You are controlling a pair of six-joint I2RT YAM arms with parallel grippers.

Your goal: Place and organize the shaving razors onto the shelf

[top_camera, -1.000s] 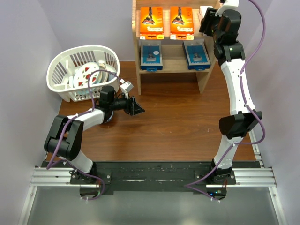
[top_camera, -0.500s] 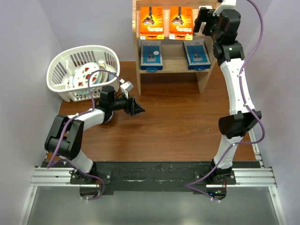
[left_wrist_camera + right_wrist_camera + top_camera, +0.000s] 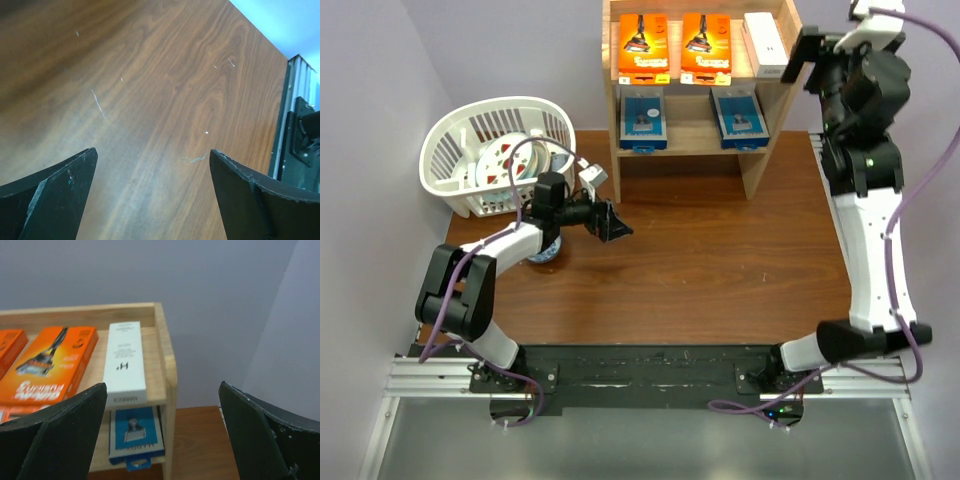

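Seen from above, the left claw [image 3: 610, 222] hangs wide open over the tabletop [image 3: 720, 260], with a white slotted basket [image 3: 450, 165] off to its far left. The right claw [image 3: 802, 60] hovers just right of the pine shelf [image 3: 758, 165]. To that claw's left, the top tier carries a white box [image 3: 764, 43] and two orange razor packs [image 3: 643, 47], and two blue razor packs [image 3: 642, 118] lie on the lower tier. The left wrist view shows its fingers [image 3: 50, 195] spread wide with only bare wood between them. The right wrist view shows that claw wide and holding nothing, the white box ahead and slightly left, one of the orange razor packs further left, and one of the blue razor packs beneath the box
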